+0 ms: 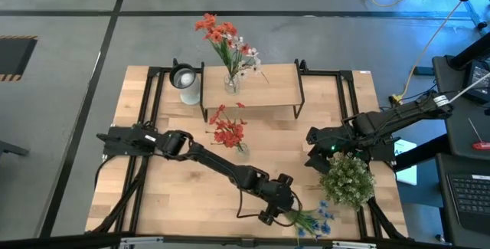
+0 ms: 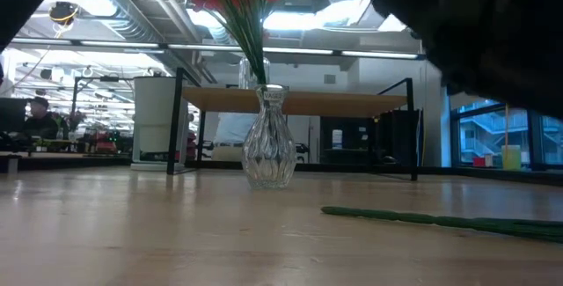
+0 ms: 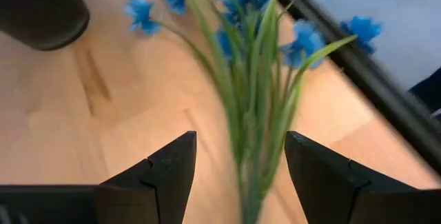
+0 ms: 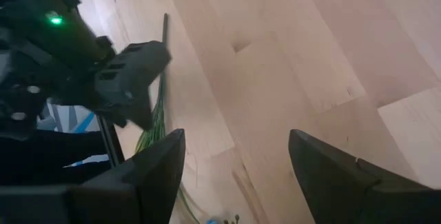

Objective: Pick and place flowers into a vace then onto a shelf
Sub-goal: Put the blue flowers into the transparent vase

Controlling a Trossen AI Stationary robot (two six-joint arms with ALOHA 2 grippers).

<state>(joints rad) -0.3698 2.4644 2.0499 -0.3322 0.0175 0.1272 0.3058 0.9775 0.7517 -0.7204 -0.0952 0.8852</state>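
A bunch of blue flowers [image 1: 312, 220] lies flat on the table by its near edge, its green stems [image 2: 440, 221] pointing left. My left gripper [image 1: 285, 212] is open and low over the stem end. In the left wrist view its fingers [image 3: 172, 165] stand on either side of the blue flowers' stems [image 3: 251, 134] without touching them. A glass vase [image 1: 240, 148] with red flowers stands at mid-table [image 2: 268, 150]. A second vase [image 1: 230, 83] with red and white flowers stands on the shelf [image 1: 268, 88]. My right gripper [image 1: 314, 148] hangs open over bare wood [image 4: 236, 141] at the right.
A bushy green-and-white plant [image 1: 348, 176] sits just right of the blue flowers, near my right arm. A white cylinder [image 1: 186, 82] stands at the shelf's left end. Black frame rails [image 1: 360, 111] run along the table's sides. Bare wood lies between the mid-table vase and the near edge.
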